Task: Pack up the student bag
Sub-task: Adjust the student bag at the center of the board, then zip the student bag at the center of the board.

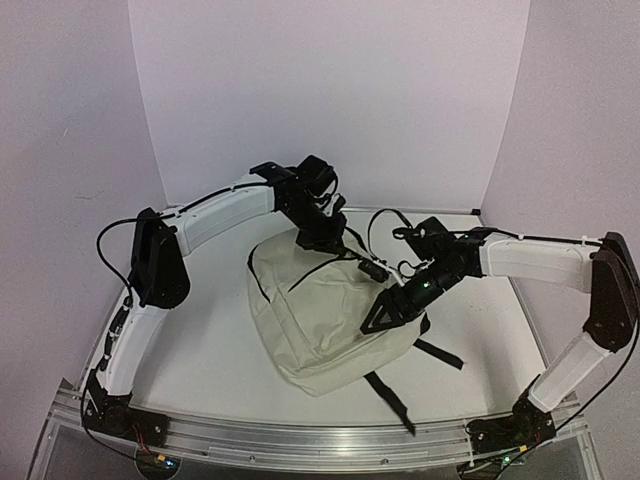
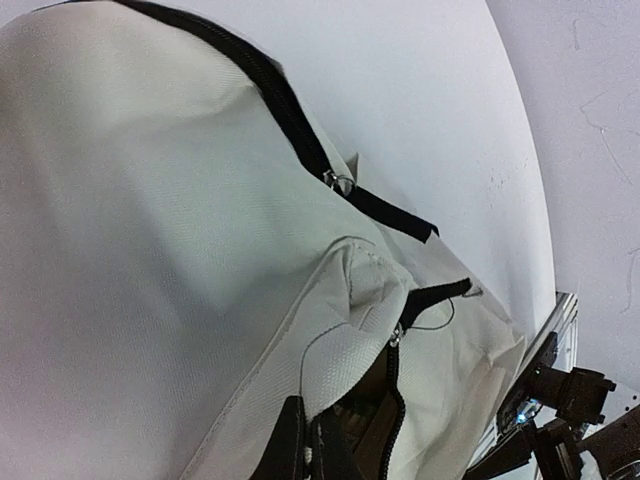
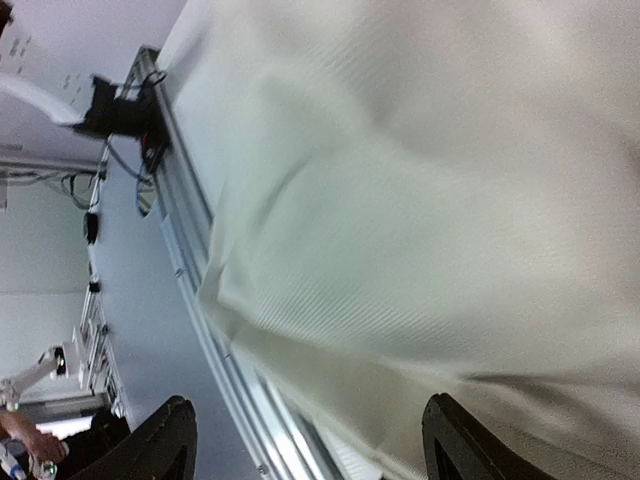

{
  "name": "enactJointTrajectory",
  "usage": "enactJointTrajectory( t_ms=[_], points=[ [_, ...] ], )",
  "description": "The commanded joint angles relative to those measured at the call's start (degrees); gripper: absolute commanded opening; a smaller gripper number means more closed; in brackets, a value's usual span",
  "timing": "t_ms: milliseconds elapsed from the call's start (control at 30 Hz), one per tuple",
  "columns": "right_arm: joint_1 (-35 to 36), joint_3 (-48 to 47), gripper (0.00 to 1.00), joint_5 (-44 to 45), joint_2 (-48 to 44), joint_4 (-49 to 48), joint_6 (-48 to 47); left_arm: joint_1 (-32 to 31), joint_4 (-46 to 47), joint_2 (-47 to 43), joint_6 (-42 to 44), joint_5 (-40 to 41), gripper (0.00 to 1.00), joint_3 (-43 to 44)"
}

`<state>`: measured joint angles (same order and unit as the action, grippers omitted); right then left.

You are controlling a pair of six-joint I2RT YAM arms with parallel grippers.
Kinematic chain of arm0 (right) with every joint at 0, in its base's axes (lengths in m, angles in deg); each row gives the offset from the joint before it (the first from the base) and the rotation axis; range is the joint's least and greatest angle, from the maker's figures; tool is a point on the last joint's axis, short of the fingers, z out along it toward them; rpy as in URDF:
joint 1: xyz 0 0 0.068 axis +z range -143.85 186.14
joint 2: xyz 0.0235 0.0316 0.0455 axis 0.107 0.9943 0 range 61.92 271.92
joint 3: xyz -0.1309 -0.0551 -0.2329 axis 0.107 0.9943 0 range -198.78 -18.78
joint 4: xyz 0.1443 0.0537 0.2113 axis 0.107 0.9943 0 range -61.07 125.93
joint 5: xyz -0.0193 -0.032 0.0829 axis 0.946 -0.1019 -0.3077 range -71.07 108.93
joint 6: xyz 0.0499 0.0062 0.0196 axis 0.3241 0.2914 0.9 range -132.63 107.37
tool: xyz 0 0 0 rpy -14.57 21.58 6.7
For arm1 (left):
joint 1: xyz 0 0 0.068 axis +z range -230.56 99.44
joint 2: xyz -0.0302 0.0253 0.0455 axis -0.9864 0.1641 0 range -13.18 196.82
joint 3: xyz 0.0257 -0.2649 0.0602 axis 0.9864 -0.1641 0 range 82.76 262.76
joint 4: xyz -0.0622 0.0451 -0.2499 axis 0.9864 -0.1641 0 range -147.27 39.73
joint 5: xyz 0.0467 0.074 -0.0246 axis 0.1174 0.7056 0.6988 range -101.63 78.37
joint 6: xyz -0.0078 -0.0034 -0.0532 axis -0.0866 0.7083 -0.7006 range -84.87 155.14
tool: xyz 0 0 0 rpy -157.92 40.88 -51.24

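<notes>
Cream student bag [image 1: 310, 335] is pinched by the left pincer [image 2: 306, 445]; the right pincer [image 3: 315, 440] hangs spread above it.

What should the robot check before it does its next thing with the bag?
1. Is the left tool pinching the cream fabric backpack with black zippers beside its opening? Ok.
2. Is the black zipper partly undone, dark inside showing? Ok.
3. Is the right tool open and holding nothing? Ok.
4. Are the black straps lying loose on the white table? Ok.
5. Are things to pack in view? Not ok, none seen.
6. Is the opening wide enough? Cannot tell.
</notes>
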<state>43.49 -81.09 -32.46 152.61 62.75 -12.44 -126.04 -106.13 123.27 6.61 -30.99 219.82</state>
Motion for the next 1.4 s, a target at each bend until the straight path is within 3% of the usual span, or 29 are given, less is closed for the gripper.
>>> enactJointTrajectory(
  t_ms=[0, 167, 300, 467, 667, 833, 933, 1200, 1367],
  points=[
    [-3.9, -4.3, 0.77, 0.7, -3.9, 1.6, -2.3, 1.1, 6.0, -2.3, 3.6, -2.0, 0.0, 1.9],
    [-11.0, -8.2, 0.73, 0.6, -3.8, 2.6, -3.4, 1.1, 6.5, -6.0, 7.0, -2.1, 0.0, -1.9],
    [-15.5, -12.2, 0.71, 5.2, 1.7, 2.5, -4.3, 0.8, 5.8, -8.1, 10.8, -2.7, 0.0, -3.2],
    [-17.5, -15.7, 0.64, 7.2, 8.7, 2.3, -7.3, 0.9, 4.4, -9.4, 11.5, 2.9, 0.01, -5.0],
    [-19.7, -18.7, 0.62, -0.8, 13.6, 2.3, -4.1, 0.9, -1.6, -6.8, 10.8, 10.5, 0.23, 1.0],
    [-20.1, -20.0, 0.59, -2.1, 14.1, 2.2, -3.2, 0.0, 2.4, -9.2, 12.7, 7.1, 0.56, -0.3],
    [-21.8, -20.4, 0.61, -3.3, 13.9, 2.1, -1.5, -2.5, 4.6, -9.8, 17.5, 7.2, 0.64, -0.7],
    [-25.7, -19.0, 0.61, 2.7, 16.7, 2.2, 2.6, -9.7, 6.3, -4.3, 31.0, 17.1, 0.63, 3.8],
    [-25.5, -14.1, 0.6, 1.0, 18.1, 1.4, 2.8, -10.8, 9.4, -2.9, 34.5, 18.5, 0.62, 3.2]
  ],
)
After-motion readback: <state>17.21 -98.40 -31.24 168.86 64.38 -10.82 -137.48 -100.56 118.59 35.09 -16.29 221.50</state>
